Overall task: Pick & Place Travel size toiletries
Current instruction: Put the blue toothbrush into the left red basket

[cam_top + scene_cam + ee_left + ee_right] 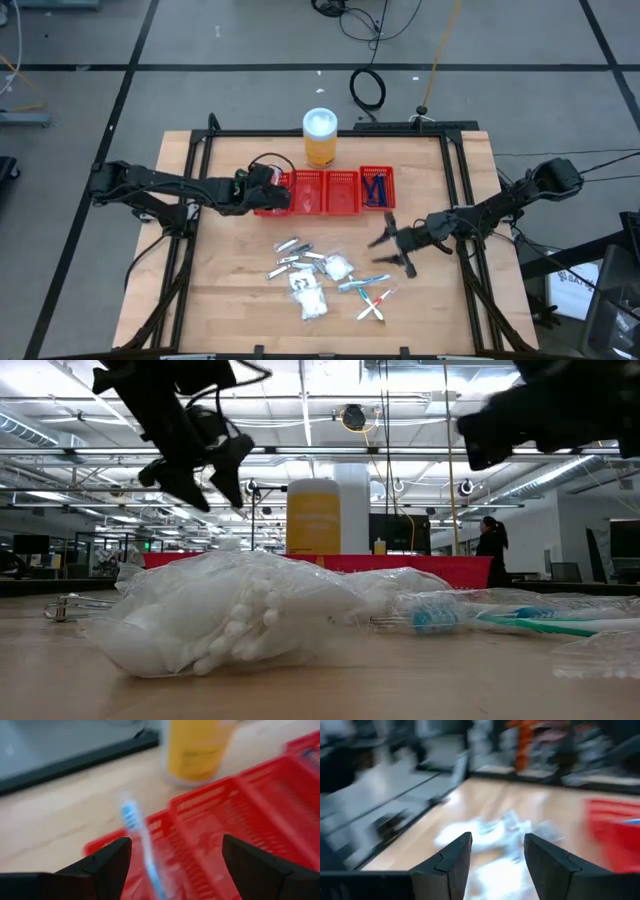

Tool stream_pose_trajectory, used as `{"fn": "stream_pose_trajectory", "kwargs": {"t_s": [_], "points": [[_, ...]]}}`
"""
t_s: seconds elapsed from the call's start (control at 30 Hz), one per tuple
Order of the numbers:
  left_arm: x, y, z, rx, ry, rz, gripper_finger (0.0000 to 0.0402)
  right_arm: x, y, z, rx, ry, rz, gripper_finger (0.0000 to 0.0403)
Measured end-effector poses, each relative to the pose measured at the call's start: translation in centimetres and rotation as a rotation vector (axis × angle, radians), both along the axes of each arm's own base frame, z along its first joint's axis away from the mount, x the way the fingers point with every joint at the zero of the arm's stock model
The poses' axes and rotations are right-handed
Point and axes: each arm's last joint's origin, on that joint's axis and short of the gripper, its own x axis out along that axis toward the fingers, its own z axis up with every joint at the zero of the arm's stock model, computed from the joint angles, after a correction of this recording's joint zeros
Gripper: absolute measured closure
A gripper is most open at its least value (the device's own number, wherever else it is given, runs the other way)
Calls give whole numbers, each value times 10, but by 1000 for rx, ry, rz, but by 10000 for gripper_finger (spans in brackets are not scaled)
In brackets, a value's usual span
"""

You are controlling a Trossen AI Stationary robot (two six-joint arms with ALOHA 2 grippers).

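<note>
**Toothbrush free between our left fingers over the tray's end bin**

Nearest the low camera lies a clear bag of swabs (225, 622), with wrapped toothbrushes (500, 620) beside it. From above, we see these among the loose toiletries (325, 280) on the table's (230, 320) near half. Our right gripper (392, 250) hangs just right of that pile, fingers apart and holding nothing. Farther back, our left gripper (272, 190) sits over the leftmost bin of the red tray (340, 192), fingers (107, 865) spread wide. A blue-headed toothbrush (142, 845) stands between them, touching neither, above that bin. Beyond the tray stands an orange jar (320, 138).
</note>
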Motion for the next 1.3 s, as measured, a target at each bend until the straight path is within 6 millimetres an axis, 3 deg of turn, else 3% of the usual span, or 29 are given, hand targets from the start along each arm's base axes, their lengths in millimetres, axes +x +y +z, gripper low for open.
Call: {"fn": "stream_pose_trajectory", "kwargs": {"t_s": [0.13, 0.3, 0.4, 0.87, 1.1, 1.3], "points": [[12, -10, 10, 94, -77, -98, 102, -9, 14, -16, -48, 159, 78, 232], [23, -17, 23, 161, -177, -208, 111, -21, 25, -31, -103, 318, -100, 232], [27, -18, 30, 193, -226, -235, 115, -22, 34, -35, -111, 378, -102, 232], [30, -8, 35, 178, -299, -218, 117, 17, 70, -64, -233, 603, -89, 231], [31, -9, 35, 147, -312, -252, 117, 20, 67, -76, -261, 697, -78, 239], [31, -10, 35, 143, -315, -254, 117, 18, 62, -80, -263, 765, -99, 295]]}}
